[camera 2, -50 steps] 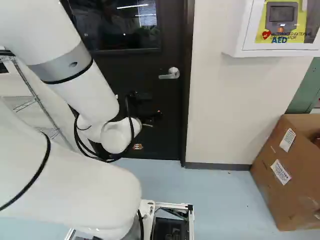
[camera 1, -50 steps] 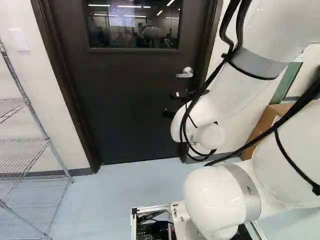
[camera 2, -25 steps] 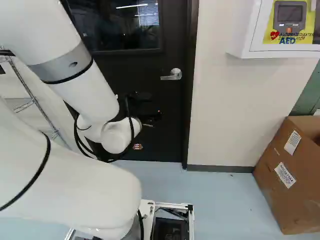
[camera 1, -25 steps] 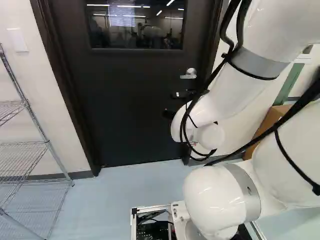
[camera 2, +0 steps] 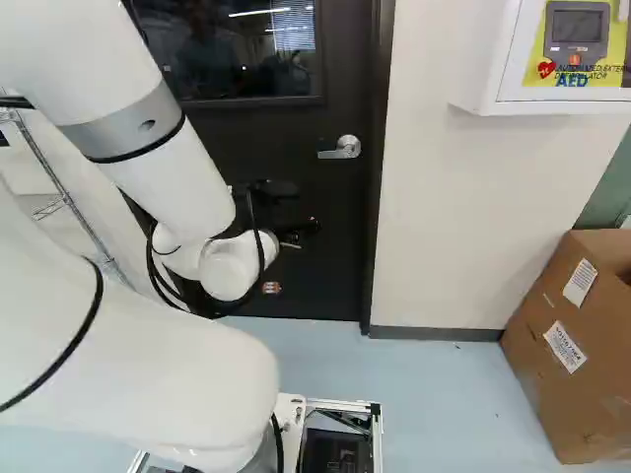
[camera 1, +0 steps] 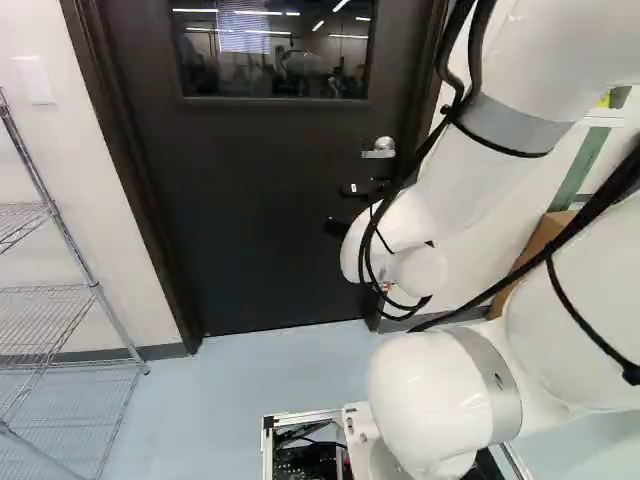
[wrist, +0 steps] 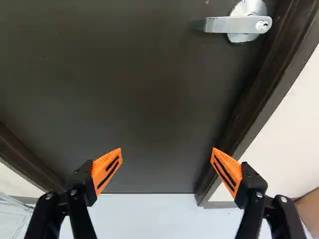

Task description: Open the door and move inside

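From the left base view I report the gripper (camera 1: 338,208) before the closed door (camera 1: 250,230), partly masked, apparently clear of its face. Both base views show the door's window (camera 1: 270,50), outside the wrist view. The wrist view alone shows both orange pads (wrist: 99,168) plainly: spread wide, holding nothing. The metal handle (wrist: 219,25) sits above and ahead of the gripper (wrist: 166,155), well apart, near the frame (wrist: 276,94).

The door (wrist: 124,99) looks smooth and dull, and its handle (wrist: 219,25) is shiny metal. The window (camera 1: 270,75) is shiny glass. The arm (camera 2: 177,384) is smooth and glossy, like hard plastic. The shelf rack (camera 1: 93,282) is shiny metal wire. The box (camera 2: 592,394) is dull brown cardboard with smooth paper labels (camera 2: 565,345).
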You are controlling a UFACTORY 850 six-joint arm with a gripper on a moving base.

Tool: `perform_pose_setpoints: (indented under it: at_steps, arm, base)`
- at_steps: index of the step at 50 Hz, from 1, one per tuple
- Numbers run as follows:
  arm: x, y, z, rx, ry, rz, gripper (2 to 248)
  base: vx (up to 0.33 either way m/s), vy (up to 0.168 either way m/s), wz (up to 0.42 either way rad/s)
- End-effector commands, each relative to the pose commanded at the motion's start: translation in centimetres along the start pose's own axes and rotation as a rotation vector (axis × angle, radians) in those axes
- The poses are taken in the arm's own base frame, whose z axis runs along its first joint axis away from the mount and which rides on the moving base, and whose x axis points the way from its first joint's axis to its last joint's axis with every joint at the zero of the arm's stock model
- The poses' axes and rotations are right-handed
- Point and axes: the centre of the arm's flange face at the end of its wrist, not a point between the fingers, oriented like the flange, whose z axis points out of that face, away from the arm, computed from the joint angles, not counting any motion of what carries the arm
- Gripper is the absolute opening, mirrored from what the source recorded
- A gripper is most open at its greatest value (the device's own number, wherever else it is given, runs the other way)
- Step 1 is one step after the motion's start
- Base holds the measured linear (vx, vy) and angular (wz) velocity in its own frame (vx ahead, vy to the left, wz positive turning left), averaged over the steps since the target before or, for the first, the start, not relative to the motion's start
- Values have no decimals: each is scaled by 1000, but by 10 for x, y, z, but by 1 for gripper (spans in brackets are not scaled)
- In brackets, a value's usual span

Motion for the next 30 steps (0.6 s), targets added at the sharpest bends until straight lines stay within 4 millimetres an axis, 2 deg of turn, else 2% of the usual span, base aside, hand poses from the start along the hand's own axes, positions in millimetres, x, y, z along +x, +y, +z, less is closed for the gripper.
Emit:
perform_pose_setpoints:
  at_steps: [30]
  arm:
    - [13, 0, 13, 0, 13, 0, 247]
  base:
    - [0, 0, 0]
